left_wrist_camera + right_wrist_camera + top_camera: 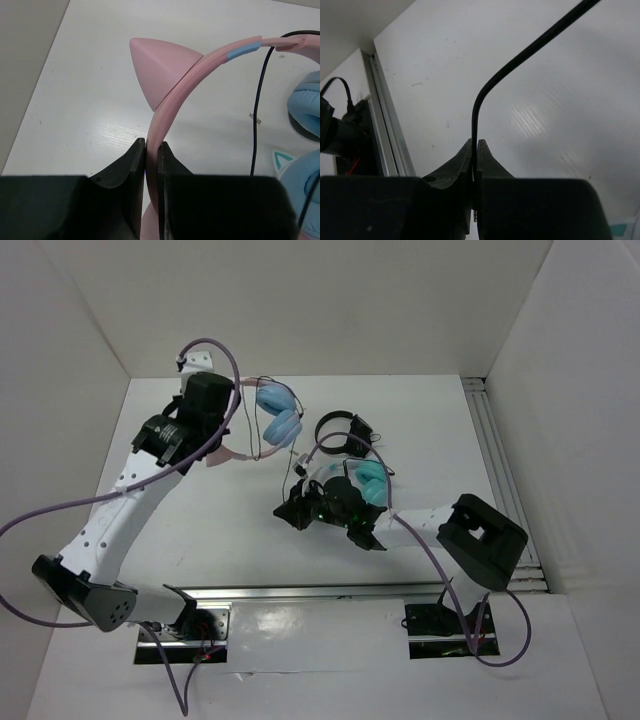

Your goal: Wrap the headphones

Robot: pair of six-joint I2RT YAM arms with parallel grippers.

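There was the left hand (151,145), fingers pressed in on the band of the pink-banded over-ear headphones (280,412), the ones with round light-blue ear cups. From the wrist view the band arched up out of the grip. A small pink triangular cat ear (156,67) stood just above the fingertips, and two padded blue cups (306,105) showed at the right edge. The pair sat toward the far left part of the white table (440,430). The cups hung just right of the left hand; I could not tell whether they touched the surface.

Over to the right hand (474,146): jaws nearly together, pinching a thin dark cable (520,59) that rose from between the fingertips, bent, and ran off to the upper right. Its metal plug tip poked out below the grip.

The right arm reached across a teal-cupped pair of headphones with a white band (372,480), lying near the middle of the table. A smaller all-black pair of headphones (338,428) lay just beyond it, between the teal pair and the pink one.
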